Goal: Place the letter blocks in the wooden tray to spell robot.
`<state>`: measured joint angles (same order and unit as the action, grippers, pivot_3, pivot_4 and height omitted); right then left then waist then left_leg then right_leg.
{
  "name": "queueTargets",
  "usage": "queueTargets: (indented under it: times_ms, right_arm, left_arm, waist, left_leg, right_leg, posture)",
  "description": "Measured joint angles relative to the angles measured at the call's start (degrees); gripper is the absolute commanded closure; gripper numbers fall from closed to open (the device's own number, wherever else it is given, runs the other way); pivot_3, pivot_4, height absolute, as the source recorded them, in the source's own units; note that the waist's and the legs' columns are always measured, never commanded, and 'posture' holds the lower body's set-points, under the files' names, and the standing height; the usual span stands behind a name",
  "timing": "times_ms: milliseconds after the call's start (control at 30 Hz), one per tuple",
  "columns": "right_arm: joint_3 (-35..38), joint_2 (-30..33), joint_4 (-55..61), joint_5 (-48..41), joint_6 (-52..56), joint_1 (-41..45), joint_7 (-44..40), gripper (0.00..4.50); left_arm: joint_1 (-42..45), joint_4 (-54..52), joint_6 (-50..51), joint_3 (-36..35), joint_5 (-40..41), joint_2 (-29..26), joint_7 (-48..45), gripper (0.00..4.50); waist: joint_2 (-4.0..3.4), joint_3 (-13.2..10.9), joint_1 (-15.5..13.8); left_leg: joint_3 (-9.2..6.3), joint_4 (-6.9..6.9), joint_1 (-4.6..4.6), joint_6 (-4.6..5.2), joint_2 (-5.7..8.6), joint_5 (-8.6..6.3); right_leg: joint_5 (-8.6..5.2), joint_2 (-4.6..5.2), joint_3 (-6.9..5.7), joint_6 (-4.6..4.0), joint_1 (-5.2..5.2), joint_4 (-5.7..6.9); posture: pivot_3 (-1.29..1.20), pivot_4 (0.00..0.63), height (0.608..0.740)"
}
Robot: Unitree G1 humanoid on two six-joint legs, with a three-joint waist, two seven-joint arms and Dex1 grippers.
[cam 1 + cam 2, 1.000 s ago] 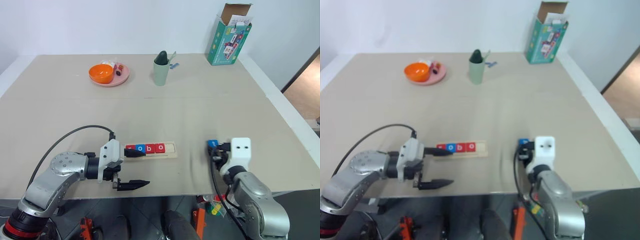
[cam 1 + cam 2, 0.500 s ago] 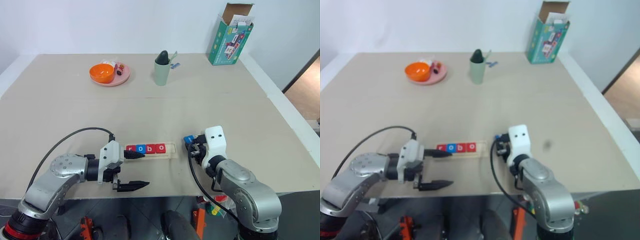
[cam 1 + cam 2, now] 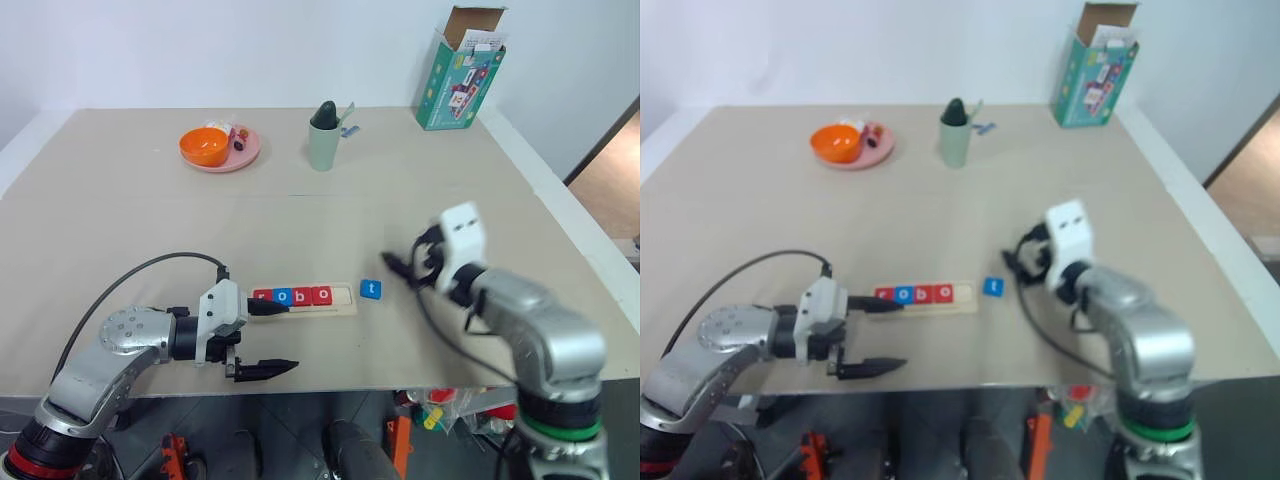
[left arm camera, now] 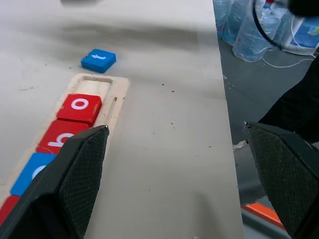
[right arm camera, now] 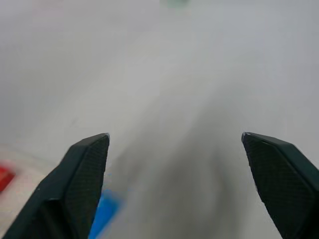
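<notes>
Just off the tray's open end, the blue t block [image 3: 371,289] lies flat on the bench [image 3: 300,220], beside the wooden tray [image 3: 305,299] and not in its empty last slot. Four blocks already sit in the tray. The right claw [image 3: 400,266], spread and empty, hovers nearer it; the left claw [image 3: 272,338], also spread, sits at the tray's far end.
</notes>
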<state>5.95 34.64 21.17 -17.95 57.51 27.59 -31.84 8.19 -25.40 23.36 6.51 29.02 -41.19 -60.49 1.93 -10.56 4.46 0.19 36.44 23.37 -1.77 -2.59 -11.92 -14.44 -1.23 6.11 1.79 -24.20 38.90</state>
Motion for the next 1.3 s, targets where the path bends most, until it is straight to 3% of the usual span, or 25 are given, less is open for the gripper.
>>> queueTargets:
  times_ms: [67,133,300,567,900,1067,1300]
  right_arm:
    - [-7.3,8.5,-8.5,0.5,-12.4,2.0,-17.1,0.06]
    - [-14.1,9.9,-16.0,1.8,-22.9,2.5,-28.9,0.06]
    - [-21.0,8.4,-31.8,5.5,-41.0,5.4,-41.7,0.06]
    - [-21.2,3.6,-42.8,7.0,-46.9,10.3,-45.4,0.06]
    - [-20.6,2.8,-45.0,8.1,-48.4,10.6,-45.1,3.17]
    - [-19.4,2.3,-46.8,8.2,-50.2,10.7,-44.3,3.23]
    - [-19.2,3.1,-38.3,5.0,-40.0,11.0,-47.6,3.23]
  left_arm:
    - [0.5,0.4,-0.5,0.0,-0.1,0.5,0.0,0.0]
    - [1.3,0.9,-0.8,0.1,-0.1,1.7,0.0,0.0]
    - [1.5,1.3,-1.2,0.3,-0.8,2.6,0.9,0.0]
    - [-0.5,0.6,-2.2,0.0,-1.7,3.2,3.8,0.0]
    - [-1.5,-0.8,-2.2,-0.4,-2.1,2.6,5.0,0.0]
    - [-1.4,-0.8,-2.2,-0.3,-2.1,2.5,5.1,0.0]
    - [-1.4,-0.7,-3.0,-0.3,-2.8,2.4,4.9,0.0]
  waist:
    - [0.04,0.0,0.0]
    - [0.07,0.0,0.0]
    - [-0.03,0.0,0.0]
    - [0.0,0.0,0.0]
    - [-0.01,0.0,0.0]
    - [-0.01,0.0,0.0]
    - [-0.02,0.0,0.0]
  left_leg:
    - [-0.01,-0.02,-0.04,0.21,-0.05,-0.12]
    - [-0.08,-0.01,-0.06,0.51,-0.16,-0.31]
    - [-0.09,-0.03,0.01,0.56,-0.21,-0.36]
    - [-0.11,0.11,-0.03,0.48,-0.19,-0.31]
    - [-0.13,0.15,-0.08,0.44,-0.19,-0.29]
    - [-0.12,0.17,-0.08,0.44,-0.18,-0.28]
    - [-0.12,0.16,-0.08,0.43,-0.21,-0.28]
  right_leg:
    - [0.02,-0.05,-0.04,0.09,0.05,-0.02]
    - [-0.01,-0.22,-0.1,0.11,0.08,-0.02]
    - [-0.07,-0.3,-0.04,0.06,-0.06,0.07]
    - [0.05,-0.25,-0.07,0.1,0.04,0.12]
    - [0.09,-0.26,-0.08,0.12,0.12,0.12]
    - [0.12,-0.25,-0.06,0.13,0.12,0.12]
    - [0.14,-0.31,-0.03,0.12,0.08,0.14]
  posture:
    - [0.0,0.15,0.74]
    - [0.0,0.15,0.74]
    - [0.0,0.15,0.74]
    - [0.0,0.15,0.74]
    - [0.0,0.15,0.74]
    - [0.0,0.15,0.74]
    - [0.0,0.15,0.74]
